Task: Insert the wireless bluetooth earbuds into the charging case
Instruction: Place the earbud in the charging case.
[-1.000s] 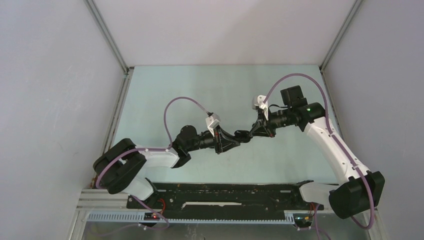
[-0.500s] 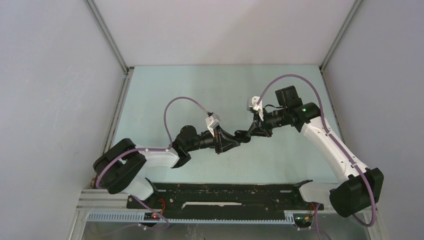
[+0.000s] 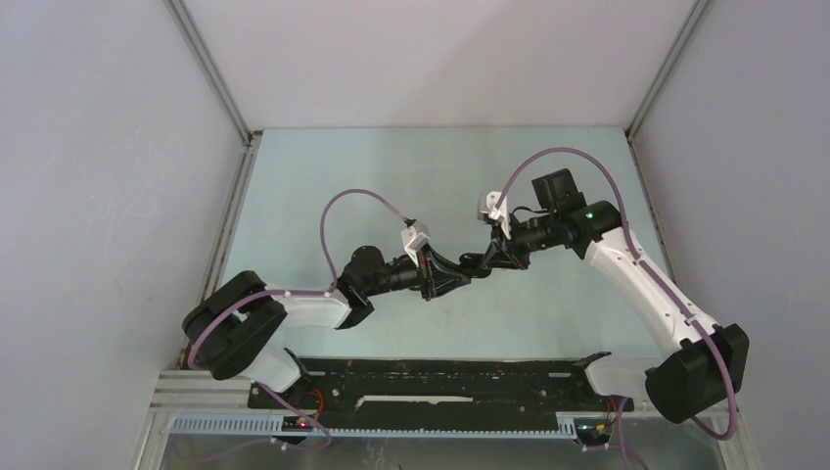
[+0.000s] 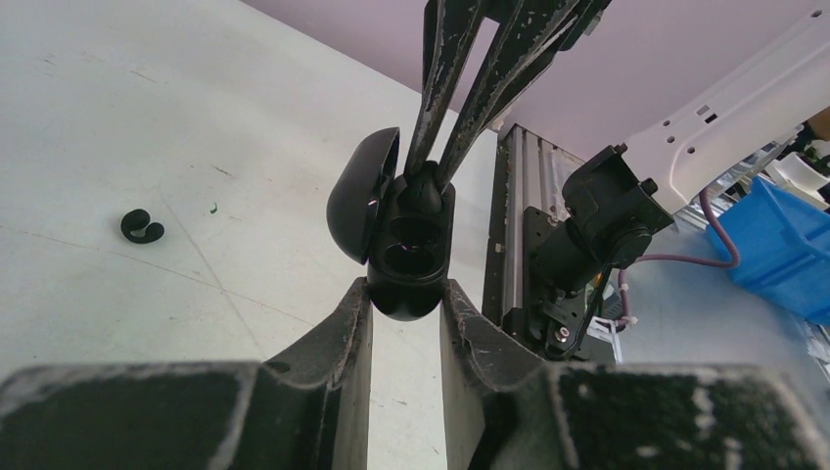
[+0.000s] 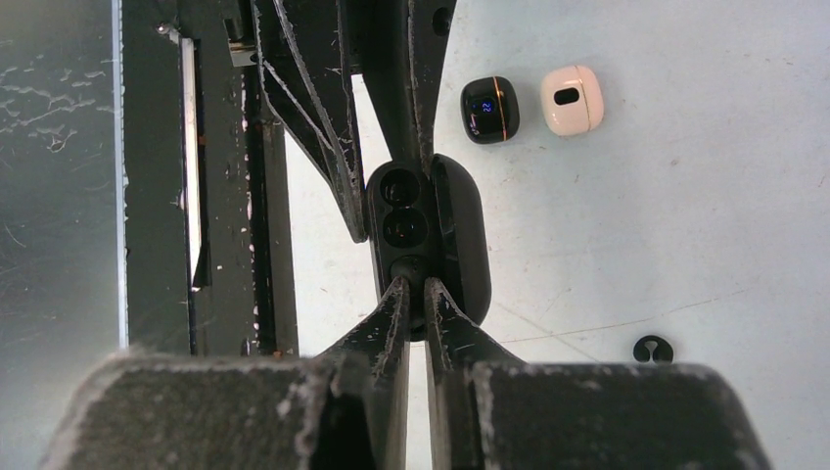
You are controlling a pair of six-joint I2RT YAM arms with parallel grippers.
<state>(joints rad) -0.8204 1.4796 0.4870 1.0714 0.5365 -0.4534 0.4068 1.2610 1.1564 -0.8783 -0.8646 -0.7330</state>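
Note:
My left gripper [image 4: 404, 291] is shut on the base of a black charging case [image 4: 406, 245], held above the table with its lid [image 4: 357, 196] swung open. My right gripper [image 5: 413, 284] is shut on a small black earbud [image 5: 409, 269] and presses it at the case's [image 5: 460, 235] end socket; two round sockets beside it show empty. In the top view the two grippers [image 3: 477, 264] meet tip to tip over the middle of the table. A second black earbud [image 4: 142, 226], C-shaped, lies loose on the table [image 5: 653, 349].
A black case with a blue display [image 5: 488, 109] and a white case [image 5: 572, 99] lie side by side on the pale table. The black base rail [image 3: 440, 377] runs along the near edge, and grey walls enclose the other sides.
The right arm's wrist and elbow have shifted a little left, toward the case. The left arm and the case have stayed put.

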